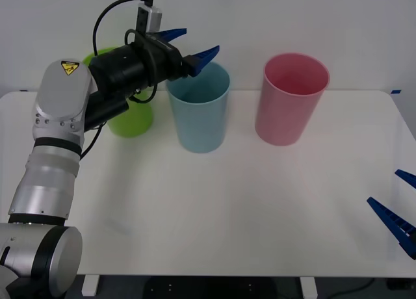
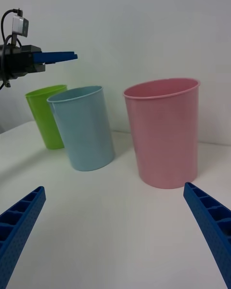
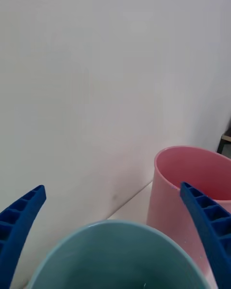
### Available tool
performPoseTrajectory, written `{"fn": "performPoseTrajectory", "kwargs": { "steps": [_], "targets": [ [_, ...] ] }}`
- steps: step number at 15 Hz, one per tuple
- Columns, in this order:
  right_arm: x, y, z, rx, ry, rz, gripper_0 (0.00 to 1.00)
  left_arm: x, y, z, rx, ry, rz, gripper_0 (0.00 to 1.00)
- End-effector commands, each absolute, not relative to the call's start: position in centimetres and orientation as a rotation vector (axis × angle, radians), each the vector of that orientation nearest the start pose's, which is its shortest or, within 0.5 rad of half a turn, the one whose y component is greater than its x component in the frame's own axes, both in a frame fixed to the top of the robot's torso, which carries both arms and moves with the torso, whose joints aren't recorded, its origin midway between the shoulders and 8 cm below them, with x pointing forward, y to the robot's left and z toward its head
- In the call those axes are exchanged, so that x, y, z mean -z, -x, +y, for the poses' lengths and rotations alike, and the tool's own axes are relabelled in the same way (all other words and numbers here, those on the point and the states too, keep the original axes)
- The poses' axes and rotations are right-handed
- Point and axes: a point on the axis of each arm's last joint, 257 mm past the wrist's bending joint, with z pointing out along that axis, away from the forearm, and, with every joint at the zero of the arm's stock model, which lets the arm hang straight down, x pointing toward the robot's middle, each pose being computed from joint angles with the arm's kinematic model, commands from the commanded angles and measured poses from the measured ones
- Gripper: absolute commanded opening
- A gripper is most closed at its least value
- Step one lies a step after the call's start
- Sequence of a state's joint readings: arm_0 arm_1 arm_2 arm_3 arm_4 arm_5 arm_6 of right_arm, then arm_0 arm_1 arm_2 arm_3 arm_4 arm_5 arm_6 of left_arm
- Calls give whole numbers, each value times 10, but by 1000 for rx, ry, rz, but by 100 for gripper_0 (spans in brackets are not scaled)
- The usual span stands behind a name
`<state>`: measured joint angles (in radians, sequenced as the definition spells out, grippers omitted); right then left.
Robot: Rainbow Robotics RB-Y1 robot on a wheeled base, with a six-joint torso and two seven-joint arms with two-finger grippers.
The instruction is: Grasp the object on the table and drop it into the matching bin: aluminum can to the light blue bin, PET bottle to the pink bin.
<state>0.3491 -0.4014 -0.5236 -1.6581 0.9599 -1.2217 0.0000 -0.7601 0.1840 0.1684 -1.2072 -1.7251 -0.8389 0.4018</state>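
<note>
Can not on the tabletop (image 1: pixel 214 208), presumably already inside light blue bin (image 1: pixel 198 110), upper centre. Left gripper (image 1: pixel 188 49) hovers over its rim, jaws wide, empty. Risk: retracting arm clips rim, topples bin.

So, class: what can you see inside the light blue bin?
Only part of the light blue bin shows inside: bare blue wall below the rim. Its bottom is hidden by its own front wall, so a can there cannot be ruled out. The open left gripper hangs above its rim.
</note>
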Motion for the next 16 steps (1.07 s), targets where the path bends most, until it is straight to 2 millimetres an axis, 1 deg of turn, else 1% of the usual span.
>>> {"fn": "performPoseTrajectory", "kwargs": {
  "steps": [1, 4, 7, 8, 10, 16],
  "targets": [
    [169, -342, -330, -567, 465, 1441, 100, 17, -630, 49, 638, -652, 1384, 100],
    [169, -342, -330, -567, 465, 1441, 100, 14, -627, 62, 677, -619, 1373, 100],
    [169, -342, -330, -567, 465, 1441, 100, 14, -619, 84, 710, -598, 1359, 100],
    [169, -342, -330, -567, 465, 1441, 100, 14, -614, 94, 710, -596, 1350, 100],
    [169, -342, -330, -567, 465, 1441, 100, 16, -605, 109, 715, -587, 1343, 100],
    [169, -342, -330, -567, 465, 1441, 100, 29, -566, 156, 696, -572, 1330, 100]
  ]
}}
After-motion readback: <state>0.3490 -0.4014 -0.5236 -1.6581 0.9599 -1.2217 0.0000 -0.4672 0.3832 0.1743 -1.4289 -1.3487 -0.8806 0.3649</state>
